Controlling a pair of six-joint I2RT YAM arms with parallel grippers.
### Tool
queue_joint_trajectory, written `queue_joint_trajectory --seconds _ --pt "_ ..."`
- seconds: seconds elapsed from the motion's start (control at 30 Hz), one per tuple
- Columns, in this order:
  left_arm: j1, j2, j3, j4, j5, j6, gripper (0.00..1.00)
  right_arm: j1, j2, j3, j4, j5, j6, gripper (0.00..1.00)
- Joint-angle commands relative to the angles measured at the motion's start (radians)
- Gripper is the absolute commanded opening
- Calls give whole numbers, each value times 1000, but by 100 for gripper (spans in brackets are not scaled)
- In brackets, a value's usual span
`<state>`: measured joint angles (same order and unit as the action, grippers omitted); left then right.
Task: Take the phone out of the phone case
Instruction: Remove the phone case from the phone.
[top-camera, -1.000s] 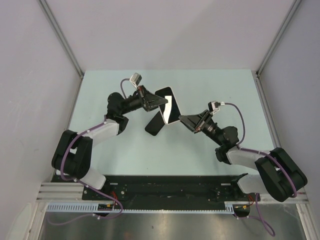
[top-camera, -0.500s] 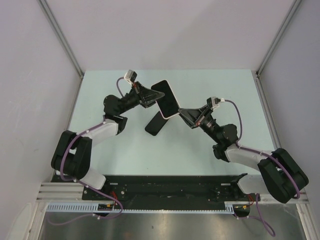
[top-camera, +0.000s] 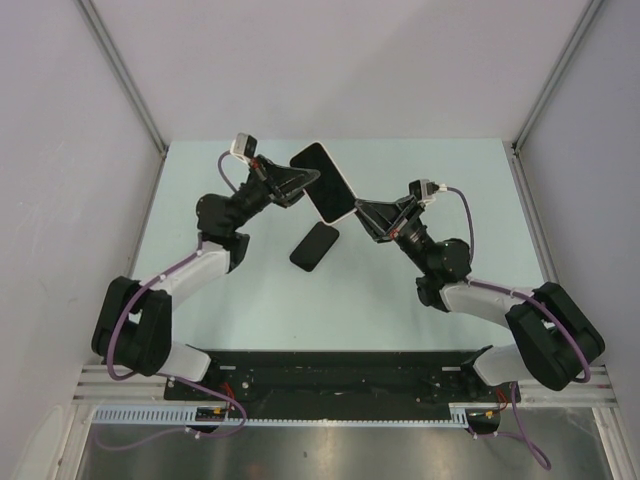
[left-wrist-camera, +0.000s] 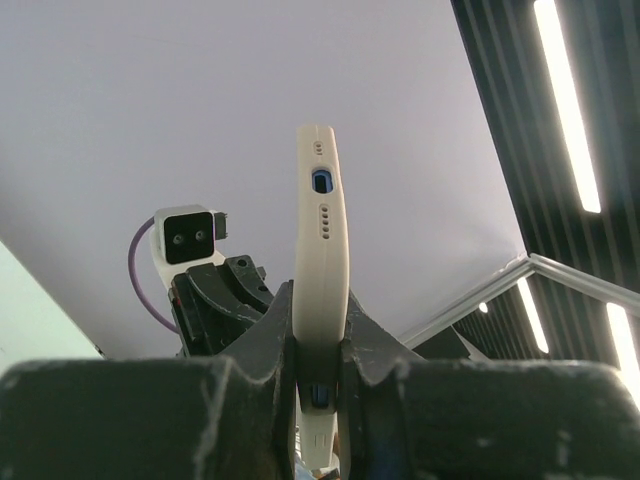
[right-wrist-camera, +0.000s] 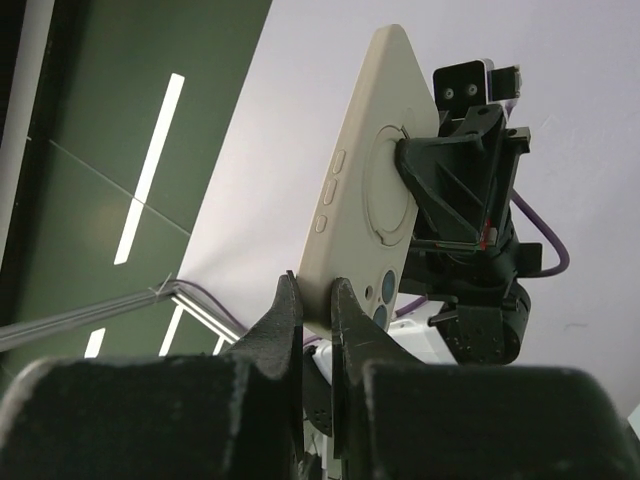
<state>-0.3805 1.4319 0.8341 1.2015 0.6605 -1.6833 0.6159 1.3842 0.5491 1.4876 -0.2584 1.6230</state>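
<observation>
Both arms hold the cream phone case (top-camera: 325, 185) up in the air over the far middle of the pale green desk (top-camera: 450, 180), its broad face tilted toward the overhead camera. The left claw (top-camera: 308, 178) is clamped on the phone case from the left side, and the left wrist view shows its fingers (left-wrist-camera: 275, 340) pressed against both faces, with the bottom edge and its port cutout standing upright above them. The right claw (top-camera: 360, 210) is pinched tight on the lower right corner of the case; in the right wrist view the thin edge sits between its two fingers (right-wrist-camera: 285, 315). The phone (right-wrist-camera: 384, 292) sits inside the case (its lenses fill the camera cutout, and blue shows in the port opening). On the desk below, well apart from the case, lies a flat black phone-shaped slab (top-camera: 314, 246); what it is I cannot tell.
</observation>
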Motion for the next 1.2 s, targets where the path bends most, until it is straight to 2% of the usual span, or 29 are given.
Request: queue_joint_trajectory --seconds 0.0,1.17 --pt "-101 -99 28 225 53 -81 0 38 52 31 118 22 18 0" --pt "-116 -231 112 257 -7 -96 0 117 133 158 120 85 57 0"
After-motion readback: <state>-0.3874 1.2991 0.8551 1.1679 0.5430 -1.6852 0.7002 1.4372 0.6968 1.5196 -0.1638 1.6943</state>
